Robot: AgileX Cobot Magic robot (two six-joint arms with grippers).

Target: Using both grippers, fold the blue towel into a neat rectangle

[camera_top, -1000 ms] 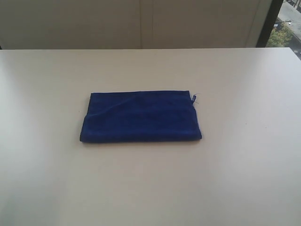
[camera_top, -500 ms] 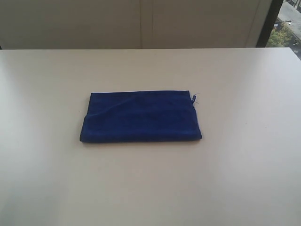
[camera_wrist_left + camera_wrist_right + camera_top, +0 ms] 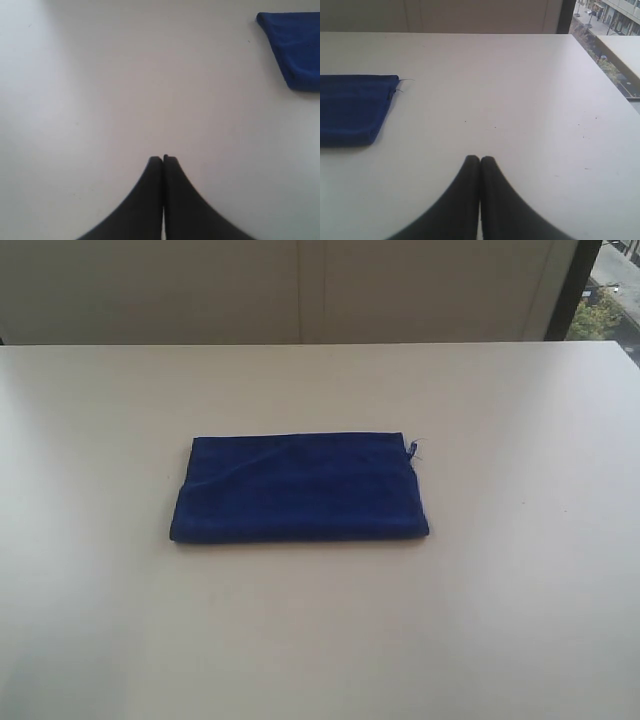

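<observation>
Already the deep royal-blue plush towel [image 3: 300,488] lies as a folded, layered rectangle near the middle of the pale, smooth-topped desk [image 3: 500,630], with its long edges running left to right and all of it flat on the surface. Its outline is not quite true. The left end flares a little toward the near side, a shallow crease crosses the upper layer at the far left, and a loose thread [image 3: 414,449] or small tag sticks out at the far right corner.

Neither arm shows in the exterior view. The black left end effector [image 3: 163,158] has its two fingers pressed together with nothing between them, over bare desk well to the left of the towel [image 3: 295,50], of which only one end shows. The black right end effector [image 3: 480,158] is likewise closed on nothing, over bare desk well to the right of the towel [image 3: 352,110].

Judging by this, the folding looks finished or close to it, with both arms clear of the cloth. The risks from here are mostly of undoing good work. If another fold were tried, the fingers would have to part first; coming down closed, they would only push the plush layers and skew the stack. A pinch that catches just the top layer would peel the fold open. Uneven lifting by the two sides would worsen the flare at the left end, and the thread could snag on a finger.
</observation>
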